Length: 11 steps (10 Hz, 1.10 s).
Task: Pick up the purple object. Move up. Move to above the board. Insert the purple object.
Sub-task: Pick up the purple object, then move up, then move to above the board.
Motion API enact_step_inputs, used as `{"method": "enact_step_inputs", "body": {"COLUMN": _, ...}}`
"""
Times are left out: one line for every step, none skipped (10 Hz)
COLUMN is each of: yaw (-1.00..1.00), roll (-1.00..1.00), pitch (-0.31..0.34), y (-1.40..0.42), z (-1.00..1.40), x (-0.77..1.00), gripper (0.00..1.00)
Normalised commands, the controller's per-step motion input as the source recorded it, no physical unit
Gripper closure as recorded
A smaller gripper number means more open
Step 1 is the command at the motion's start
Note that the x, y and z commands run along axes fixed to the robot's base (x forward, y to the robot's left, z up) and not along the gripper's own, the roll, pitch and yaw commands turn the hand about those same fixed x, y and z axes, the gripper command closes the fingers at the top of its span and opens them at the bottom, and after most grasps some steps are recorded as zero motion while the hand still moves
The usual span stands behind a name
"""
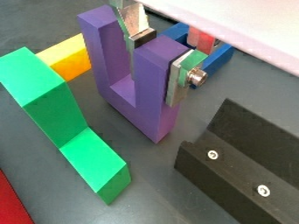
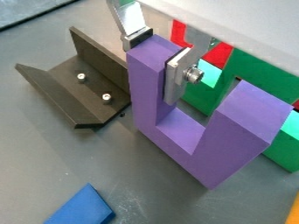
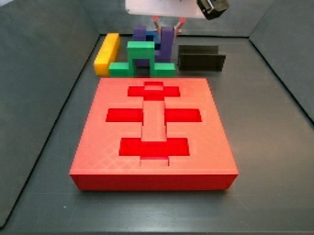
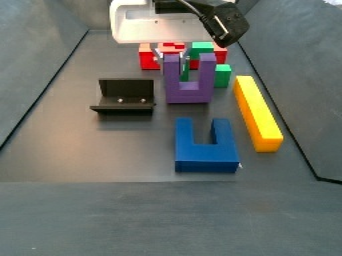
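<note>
The gripper [image 2: 158,59] straddles one prong of the purple object [image 2: 193,118], silver plates against both faces, apparently clamped, block standing on the floor at upper centre in a side view [image 4: 185,80]. Judged step: picking up; next calls for a straight lift, then travel to the board [image 3: 153,128], whose recesses lie empty.

A dark grey surface [image 3: 263,138] is lying under everything, and dark walls [image 4: 47,80] (sloping outward) are boxing it in under even light.
</note>
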Motion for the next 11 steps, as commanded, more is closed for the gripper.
{"method": "enact_step_inputs", "body": {"yaw": 0.0, "roll": 0.0, "pitch": 0.0, "y": 0.0, "z": 0.0, "x": 0.0, "gripper": 1.0}}
{"method": "enact_step_inputs", "body": {"yaw": 0.0, "roll": 0.0, "pitch": 0.0, "y": 0.0, "z": 0.0, "x": 0.0, "gripper": 1.0}}
{"method": "enact_step_inputs", "body": {"yaw": 0.0, "roll": 0.0, "pitch": 0.0, "y": 0.0, "z": 0.0, "x": 0.0, "gripper": 1.0}}
{"method": "enact_step_inputs", "body": {"yaw": 0.0, "roll": 0.0, "pitch": 0.0, "y": 0.0, "z": 0.83, "x": 0.0, "gripper": 1.0}}
{"method": "enact_step_inputs", "body": {"yaw": 0.0, "roll": 0.0, "pitch": -0.005, "y": -0.05, "z": 0.83, "x": 0.04, "gripper": 1.0}}
{"method": "enact_step_inputs", "body": {"yaw": 0.01, "roll": -0.02, "pitch": 0.035, "y": -0.05, "z": 0.61, "x": 0.0, "gripper": 1.0}}
{"method": "enact_step_inputs", "body": {"yaw": 0.01, "roll": -0.03, "pitch": 0.021, "y": -0.02, "z": 0.31, "x": 0.02, "gripper": 1.0}}
{"method": "enact_step_inputs", "body": {"yaw": 0.0, "roll": 0.0, "pitch": 0.0, "y": 0.0, "z": 1.4, "x": 0.0, "gripper": 1.0}}
{"method": "enact_step_inputs", "body": {"yaw": 0.0, "roll": 0.0, "pitch": 0.009, "y": 0.0, "z": 1.4, "x": -0.01, "gripper": 1.0}}
{"method": "enact_step_inputs", "body": {"yaw": 0.0, "roll": -0.02, "pitch": 0.009, "y": 0.0, "z": 1.4, "x": -0.04, "gripper": 1.0}}
{"method": "enact_step_inputs", "body": {"yaw": -0.01, "roll": -0.03, "pitch": 0.009, "y": 0.01, "z": 1.4, "x": 0.0, "gripper": 1.0}}
